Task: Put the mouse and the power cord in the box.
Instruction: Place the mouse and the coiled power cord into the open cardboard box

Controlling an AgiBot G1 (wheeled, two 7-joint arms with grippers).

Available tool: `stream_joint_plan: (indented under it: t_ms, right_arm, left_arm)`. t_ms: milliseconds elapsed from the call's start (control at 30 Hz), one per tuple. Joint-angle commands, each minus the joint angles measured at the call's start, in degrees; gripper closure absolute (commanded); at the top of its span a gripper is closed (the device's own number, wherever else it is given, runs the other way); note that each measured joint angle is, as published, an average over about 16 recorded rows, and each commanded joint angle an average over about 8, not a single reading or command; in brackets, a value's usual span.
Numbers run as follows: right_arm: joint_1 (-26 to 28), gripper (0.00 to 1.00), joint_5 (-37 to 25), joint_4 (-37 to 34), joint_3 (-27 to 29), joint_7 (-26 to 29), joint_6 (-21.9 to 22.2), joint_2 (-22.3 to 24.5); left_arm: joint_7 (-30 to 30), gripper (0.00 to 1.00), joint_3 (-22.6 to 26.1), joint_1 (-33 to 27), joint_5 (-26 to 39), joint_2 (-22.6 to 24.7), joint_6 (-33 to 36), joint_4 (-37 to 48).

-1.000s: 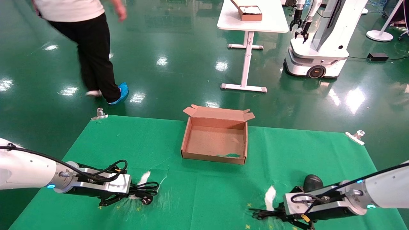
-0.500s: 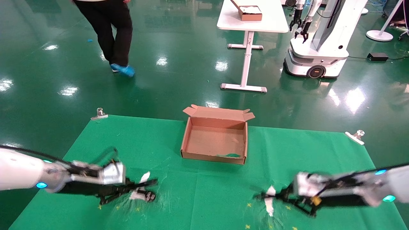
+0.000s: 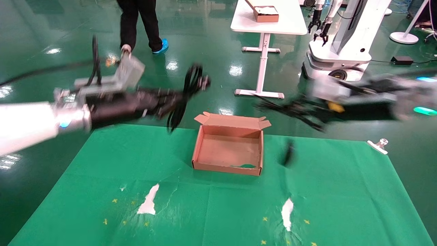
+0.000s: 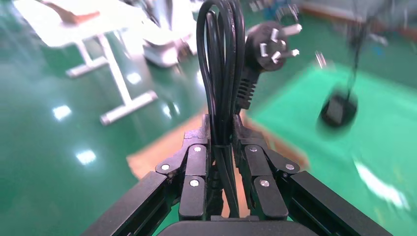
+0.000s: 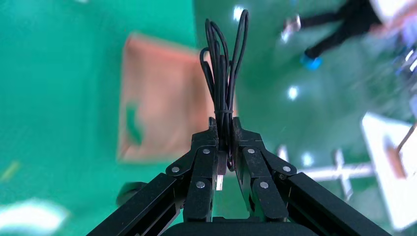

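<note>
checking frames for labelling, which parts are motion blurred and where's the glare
Head view: both arms smear, the left gripper with the power cord and the right gripper; the mouse is a dark streak; the box is sharp; glare dots the floor. Wrist views: cables crisp, backgrounds blurred.

The box (image 3: 228,149) is matt brown cardboard with raw, slightly ragged edges. Beneath it lies a green cloth (image 3: 102,164), matt and creased, with scuffed white patches in front of the box. The floor (image 3: 211,44) behind the box is glossy green and mirrors the ceiling lights. The power cord (image 4: 220,64) is smooth, faintly shiny black rubber with bright metal prongs on its plug. The left gripper (image 4: 221,147) and the right gripper (image 5: 223,140) have matt black plastic fingers studded with silvery rivets.
</note>
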Motion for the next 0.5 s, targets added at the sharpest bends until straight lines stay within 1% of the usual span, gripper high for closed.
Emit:
stream_joint_plan:
  t_ms: [33, 100, 200, 300, 333, 367, 400, 500]
  right_arm:
    - [0.42, 1.00, 0.85, 0.30, 0.53, 0.89, 1.67, -3.11]
    - [-0.70, 1.00, 1.70, -2.13, 1.15, 0.37, 5.76, -6.47]
    - [-2.90, 1.00, 2.55, -6.32, 1.94, -0.56, 14.41, -10.95]
    - [-5.46, 1.00, 2.87, -9.63, 2.37, -1.36, 23.34, -14.32]
    - [-6.35, 1.00, 3.01, -10.30, 2.50, -1.50, 25.55, -15.11]
    - [-7.29, 0.97, 3.26, -10.75, 2.68, -1.55, 27.09, -15.76]
    - [-8.21, 0.88, 3.58, -10.98, 2.86, -1.59, 28.00, -16.22]
    - [-10.31, 0.51, 4.69, -10.74, 3.44, -1.64, 27.71, -16.66]
  left_arm:
    - [-1.59, 1.00, -1.22, -1.14, -1.78, 1.99, -2.67, 0.34]
    - [-1.73, 1.00, -1.11, -2.71, -1.67, 2.12, -4.31, -0.02]
    - [-1.53, 1.00, -0.36, -4.84, -0.64, 1.25, -5.10, -0.67]
    - [-0.95, 1.00, 0.80, -6.36, 1.01, -0.41, -3.77, -1.35]
    - [-0.69, 1.00, 1.25, -6.70, 1.66, -1.00, -2.98, -1.58]
    - [-0.40, 1.00, 1.75, -6.95, 2.37, -1.60, -2.08, -1.80]
    - [-0.07, 1.00, 2.27, -7.13, 3.12, -2.19, -1.11, -2.02]
    - [1.14, 1.00, 3.92, -7.20, 5.48, -3.57, 1.60, -2.71]
